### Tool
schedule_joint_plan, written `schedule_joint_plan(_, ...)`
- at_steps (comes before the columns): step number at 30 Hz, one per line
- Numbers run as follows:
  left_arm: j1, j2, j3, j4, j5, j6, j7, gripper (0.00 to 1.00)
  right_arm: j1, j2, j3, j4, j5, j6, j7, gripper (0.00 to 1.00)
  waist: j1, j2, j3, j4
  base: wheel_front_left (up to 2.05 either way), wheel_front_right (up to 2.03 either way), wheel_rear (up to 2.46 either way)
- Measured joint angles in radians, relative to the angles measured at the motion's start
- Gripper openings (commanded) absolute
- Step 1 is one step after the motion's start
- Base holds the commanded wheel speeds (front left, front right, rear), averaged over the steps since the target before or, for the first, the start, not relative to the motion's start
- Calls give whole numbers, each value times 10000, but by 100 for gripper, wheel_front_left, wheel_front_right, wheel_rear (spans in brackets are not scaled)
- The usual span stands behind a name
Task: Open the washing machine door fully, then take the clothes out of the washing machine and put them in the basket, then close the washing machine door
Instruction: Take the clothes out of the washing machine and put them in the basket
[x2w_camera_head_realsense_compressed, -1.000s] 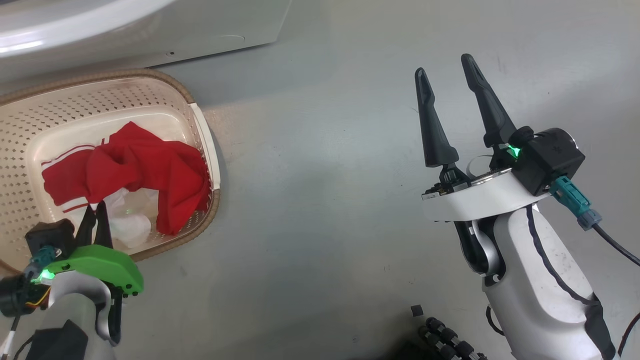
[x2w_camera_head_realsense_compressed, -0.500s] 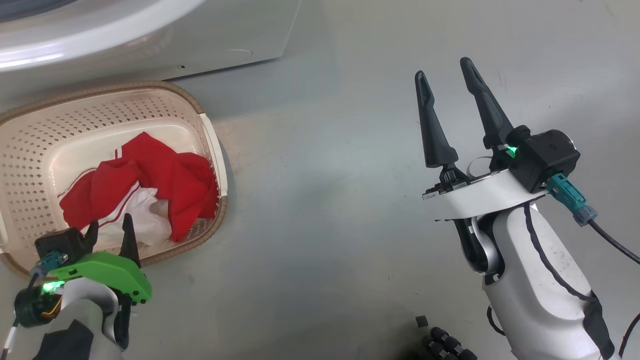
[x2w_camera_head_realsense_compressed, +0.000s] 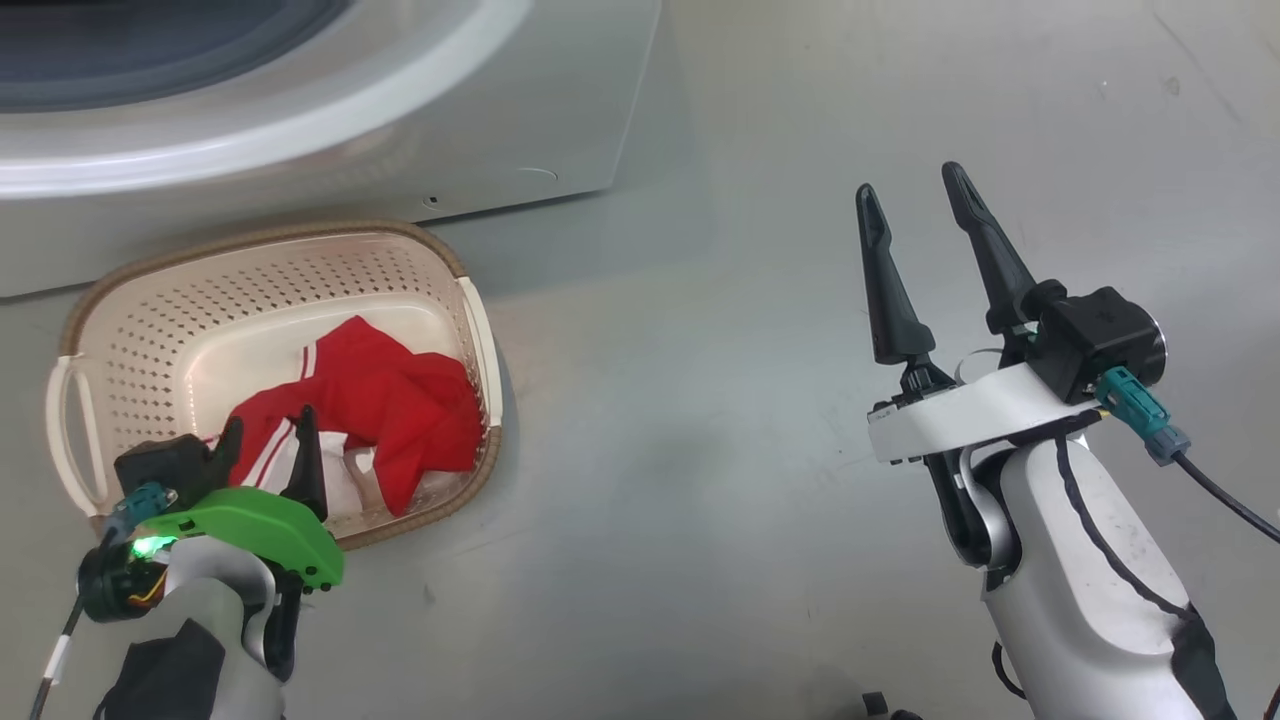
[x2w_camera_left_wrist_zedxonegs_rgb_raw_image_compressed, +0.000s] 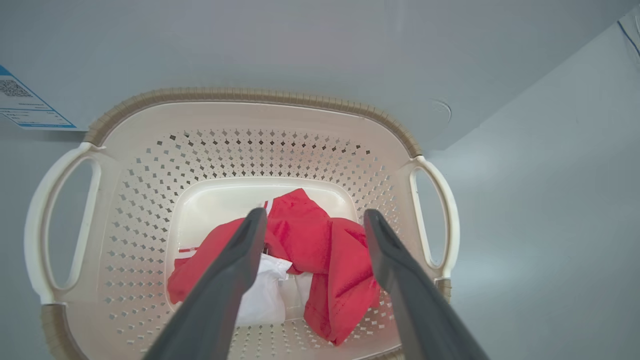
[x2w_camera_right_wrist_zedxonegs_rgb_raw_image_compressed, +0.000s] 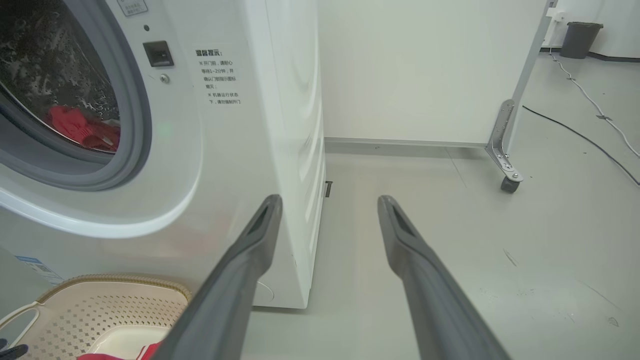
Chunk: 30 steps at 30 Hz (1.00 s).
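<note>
Left hand (x2w_camera_left_wrist_zedxonegs_rgb_raw_image_compressed: 315, 214) hovering released over crumpled red white-striped garment (x2w_camera_left_wrist_zedxonegs_rgb_raw_image_compressed: 325, 240) lying in cream perforated plastic basket (x2w_camera_left_wrist_zedxonegs_rgb_raw_image_compressed: 250, 150); right hand (x2w_camera_head_realsense_compressed: 908, 180) idling released.

Past the jaws of the right gripper (x2w_camera_right_wrist_zedxonegs_rgb_raw_image_compressed: 330, 200), grey floor (x2w_camera_right_wrist_zedxonegs_rgb_raw_image_compressed: 450, 225) meets a pale wall (x2w_camera_right_wrist_zedxonegs_rgb_raw_image_compressed: 425, 65). Right of them stand a castor (x2w_camera_right_wrist_zedxonegs_rgb_raw_image_compressed: 509, 185) and a dark bin (x2w_camera_right_wrist_zedxonegs_rgb_raw_image_compressed: 580, 39).
</note>
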Motion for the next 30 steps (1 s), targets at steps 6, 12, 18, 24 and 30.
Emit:
schedule_joint_plan(6, 9, -151, -217, -343, 92, -105, -10, 100, 402, -6, -441, 291, -127, -2, 0, 100, 0, 0, -620, 344, 0, 0, 0)
schedule_joint_plan(12, 18, -228, -320, -1613, 345, -111, -12, 100, 907, -73, -679, 593, -244, 0, 0, 100, 0, 0, -1325, 705, 0, 0, 0)
schedule_joint_plan(18, 266, -245, -437, -2525, 796, -111, -12, 100, 1301, -75, -819, 798, -314, 79, 2, 100, 0, 0, -2066, 1054, 0, 0, 0)
schedule_joint_plan(24, 931, -265, -512, -3087, 882, -100, -12, 100, 1684, -71, -938, 947, -318, 92, 2, 100, 0, 0, -2789, 1354, 0, 0, 0)
schedule_joint_plan(30, 1359, -263, -660, -3722, 1241, 35, -12, 100, 2043, -67, -1047, 1011, -322, 142, 2, 100, -1, 0, -3440, 1578, 0, 0, 0)
